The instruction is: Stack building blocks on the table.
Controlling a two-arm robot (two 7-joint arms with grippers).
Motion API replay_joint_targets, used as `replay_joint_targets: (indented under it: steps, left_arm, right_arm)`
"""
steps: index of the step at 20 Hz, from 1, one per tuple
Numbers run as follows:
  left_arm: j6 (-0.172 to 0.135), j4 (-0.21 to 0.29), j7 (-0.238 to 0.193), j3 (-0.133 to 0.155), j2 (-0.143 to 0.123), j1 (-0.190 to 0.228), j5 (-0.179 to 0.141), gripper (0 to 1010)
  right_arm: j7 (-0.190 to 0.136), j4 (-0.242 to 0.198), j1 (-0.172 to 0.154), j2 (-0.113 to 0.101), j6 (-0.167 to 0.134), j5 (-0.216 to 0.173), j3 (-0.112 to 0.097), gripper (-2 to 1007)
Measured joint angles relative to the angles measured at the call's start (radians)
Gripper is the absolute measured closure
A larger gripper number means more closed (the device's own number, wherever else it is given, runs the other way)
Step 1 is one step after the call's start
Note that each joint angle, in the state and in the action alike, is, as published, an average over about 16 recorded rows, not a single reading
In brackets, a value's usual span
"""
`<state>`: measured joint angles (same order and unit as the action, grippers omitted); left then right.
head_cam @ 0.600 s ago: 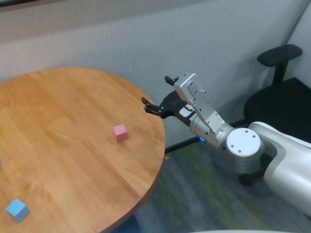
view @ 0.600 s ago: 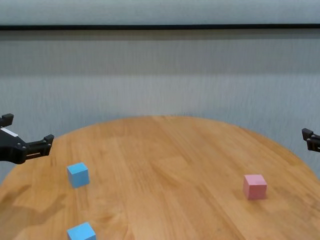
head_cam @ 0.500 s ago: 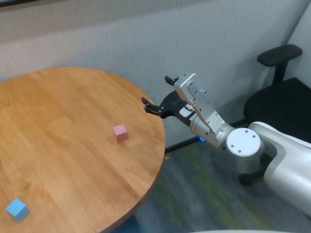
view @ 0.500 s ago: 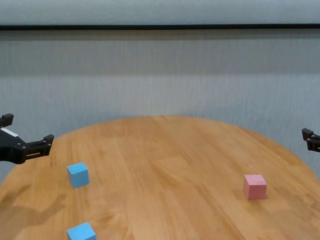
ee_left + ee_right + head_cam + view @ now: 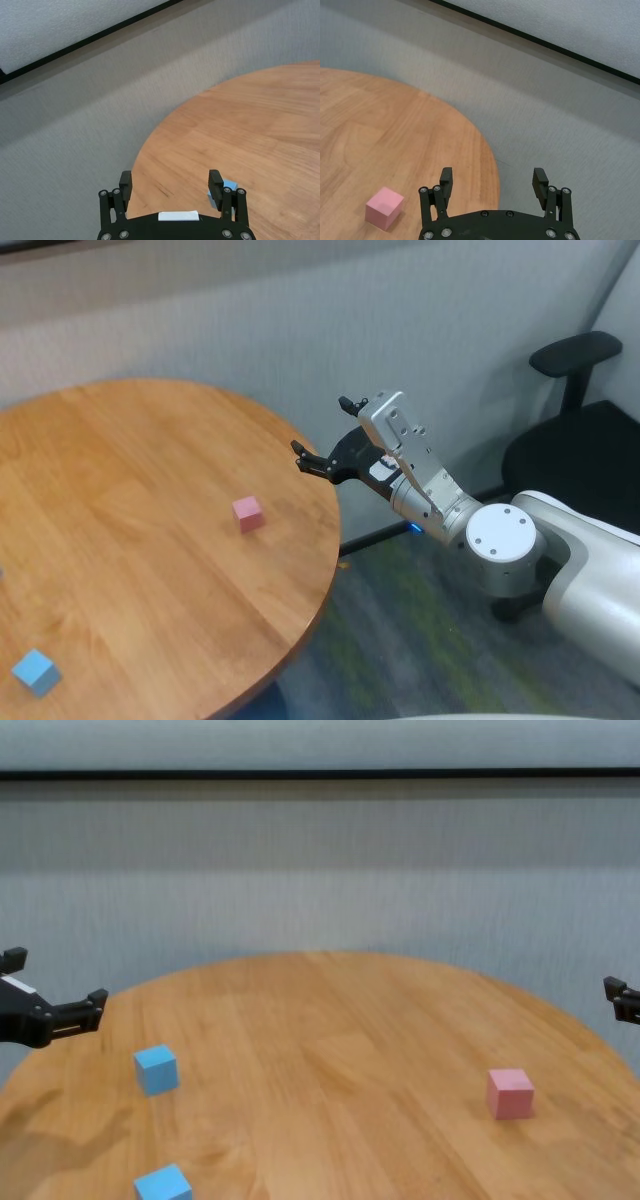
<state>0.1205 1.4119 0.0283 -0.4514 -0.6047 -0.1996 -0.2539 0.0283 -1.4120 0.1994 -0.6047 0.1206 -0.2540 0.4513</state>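
The pink block (image 5: 248,513) sits on the round wooden table (image 5: 130,460) near its right edge; it also shows in the chest view (image 5: 510,1093) and the right wrist view (image 5: 384,208). Two light blue blocks (image 5: 156,1069) (image 5: 163,1185) sit apart at the table's near left; one shows in the head view (image 5: 36,672). My right gripper (image 5: 322,427) is open and empty, in the air just off the table's right edge, beyond the pink block. My left gripper (image 5: 57,978) is open and empty at the table's left edge, above the farther blue block (image 5: 226,186).
A black office chair (image 5: 580,390) stands at the far right on the grey carpet. A grey wall (image 5: 320,870) runs close behind the table. The table's middle (image 5: 330,1040) holds nothing.
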Motion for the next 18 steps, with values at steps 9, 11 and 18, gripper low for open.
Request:
replay_joint_targets:
  steps: [9, 11, 18]
  left_arm:
    - [0.000, 0.000, 0.000, 0.000, 0.000, 0.000, 0.000, 7]
    - [0.000, 0.000, 0.000, 0.000, 0.000, 0.000, 0.000, 7]
    - [0.009, 0.006, -0.022, 0.005, -0.012, 0.008, -0.002, 7]
  right_arm:
    - [0.000, 0.000, 0.000, 0.000, 0.000, 0.000, 0.000, 0]
    - [0.000, 0.000, 0.000, 0.000, 0.000, 0.000, 0.000, 0]
    - [0.000, 0.000, 0.000, 0.000, 0.000, 0.000, 0.000, 0]
